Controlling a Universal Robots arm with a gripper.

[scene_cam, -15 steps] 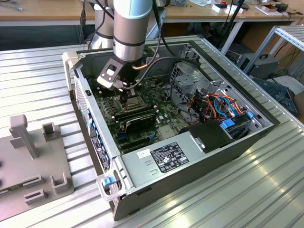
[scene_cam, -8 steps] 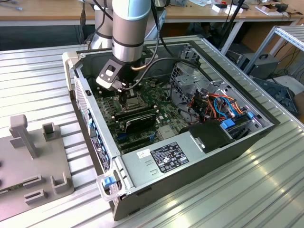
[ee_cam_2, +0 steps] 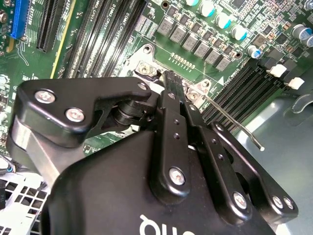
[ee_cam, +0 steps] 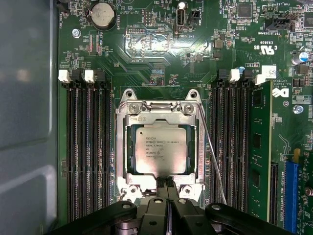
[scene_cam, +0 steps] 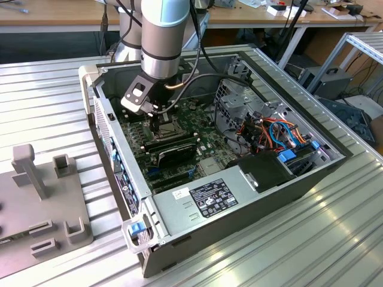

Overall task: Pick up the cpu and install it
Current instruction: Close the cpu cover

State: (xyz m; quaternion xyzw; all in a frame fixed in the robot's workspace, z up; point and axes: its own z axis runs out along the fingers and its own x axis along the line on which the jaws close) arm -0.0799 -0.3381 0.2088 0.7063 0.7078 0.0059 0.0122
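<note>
Nearest, in both wrist views: the gripper [ee_cam: 166, 185], pointed down at the motherboard [ee_cam: 161, 58]. Holds its jaws pressed together, no gap between the two black fingers [ee_cam_2: 170, 112], and nothing pinched between them. Touches, or very nearly touches, the middle of one edge of the socket frame [ee_cam: 159, 119] with the joined tips; impossible to tell whether with any pressure. Probably shut like this to make one narrow, stiff point, fit for bearing on a thin metal rim rather than for grasping.

Just beyond the tips: the cpu [ee_cam: 160, 152], lying flat and square in the socket, silver top up, ringed by the frame folded down around it. Looks seated, so placed rather than carried. Beside the frame, the thin wire lever [ee_cam: 211, 156], running aslant along one side; by that slant likely unlatched, though hard to be sure.

Farther out: memory slots [ee_cam: 88, 147] flanking the socket on both sides, and a coin battery [ee_cam: 102, 13] past them. Farther again, in the exterior view: the open computer case [scene_cam: 251, 221] on a ribbed metal table [scene_cam: 335, 239], open side up, presumably to give the arm [scene_cam: 161, 30] a straight drop onto the board.
</note>
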